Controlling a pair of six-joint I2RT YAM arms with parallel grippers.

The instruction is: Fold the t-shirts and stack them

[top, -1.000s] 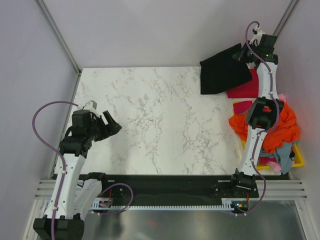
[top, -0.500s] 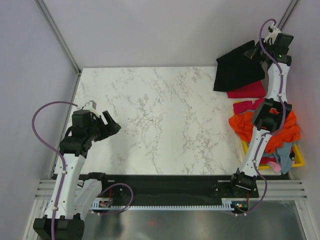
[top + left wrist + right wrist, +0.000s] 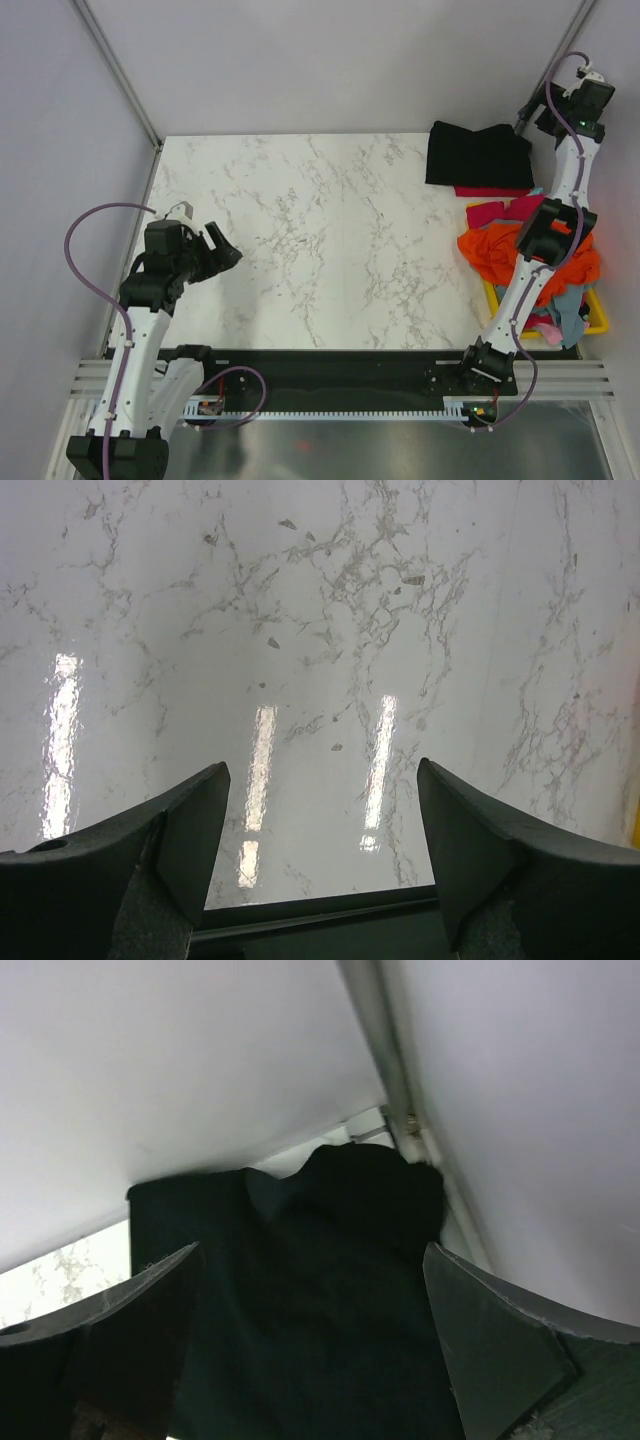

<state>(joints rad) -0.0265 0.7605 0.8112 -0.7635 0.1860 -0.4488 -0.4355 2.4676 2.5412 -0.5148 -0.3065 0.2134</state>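
The black cloth t-shirt [image 3: 478, 155] looks limp and light, best pinched at an edge; left gripper [image 3: 322, 768] and right gripper [image 3: 312, 1250] both gape.

- The marble table [image 3: 300, 240] is carrying cloth at its far right corner.
- The black t-shirt [image 3: 478, 155] is lying there, overlapping the crimson red t-shirt [image 3: 492, 190].
- The yellow basket [image 3: 598, 322] is sitting at the right edge.
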